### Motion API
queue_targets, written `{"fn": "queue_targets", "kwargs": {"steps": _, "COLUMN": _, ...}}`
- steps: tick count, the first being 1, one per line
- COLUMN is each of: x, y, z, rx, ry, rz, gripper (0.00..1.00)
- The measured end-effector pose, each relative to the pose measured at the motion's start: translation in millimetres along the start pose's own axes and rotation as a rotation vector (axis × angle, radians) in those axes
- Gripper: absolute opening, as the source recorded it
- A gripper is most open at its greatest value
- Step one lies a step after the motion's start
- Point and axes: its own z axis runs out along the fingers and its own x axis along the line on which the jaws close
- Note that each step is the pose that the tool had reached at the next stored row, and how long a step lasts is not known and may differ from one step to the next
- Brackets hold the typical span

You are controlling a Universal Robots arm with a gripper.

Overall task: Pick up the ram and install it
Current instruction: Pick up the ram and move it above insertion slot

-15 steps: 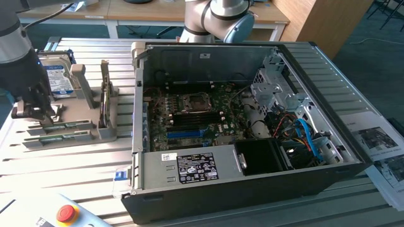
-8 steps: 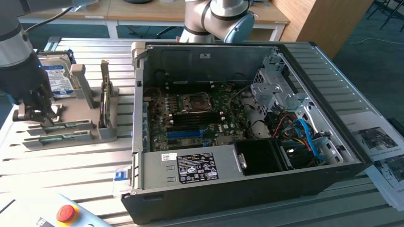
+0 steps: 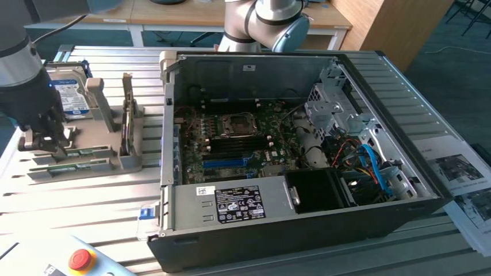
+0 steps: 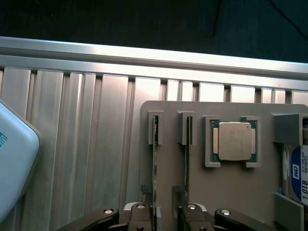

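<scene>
Ram position: the ram (image 4: 155, 159) stands on its long edge in a narrow slot of the grey fixture (image 4: 226, 192), outside the computer case (image 3: 230, 75)
Reason for placement: the slot posts keep the stick upright with both flat faces exposed, which appears intended for a pinch from above
Fingers: the fingers (image 4: 179, 195) stand wide, one on each side of the ram near one end; a gap shows at either face, so nothing is gripped
Reason for alignment: the fingers straddle the thin edge, judged so that closing would press on the flat faces and not on the label end
Second stick: a second stick (image 4: 186, 159) sits in the parallel slot, just beside the outer face of one finger; judged the closest obstruction
Processor: a processor (image 4: 234, 147) lies flat in its own pocket, beyond the second stick
Hard drive: a hard drive (image 4: 299, 180) stands at the far side of the fixture, well apart from the ram
Case: open side upward on the worktop (image 4: 96, 144), so the blue slots (image 3: 226, 163) face up
Barrier: the case wall stands between fixture and board
Cables: loose cables (image 3: 368, 161) lie well apart from the slots
</scene>
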Motion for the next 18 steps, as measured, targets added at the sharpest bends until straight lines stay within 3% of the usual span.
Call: {"fn": "queue_targets", "kwargs": {"steps": 18, "x": 0.9, "y": -0.5, "z": 13.2, "rx": 0.0000, "ry": 0.0001, "rz": 0.000, "gripper": 0.30}}
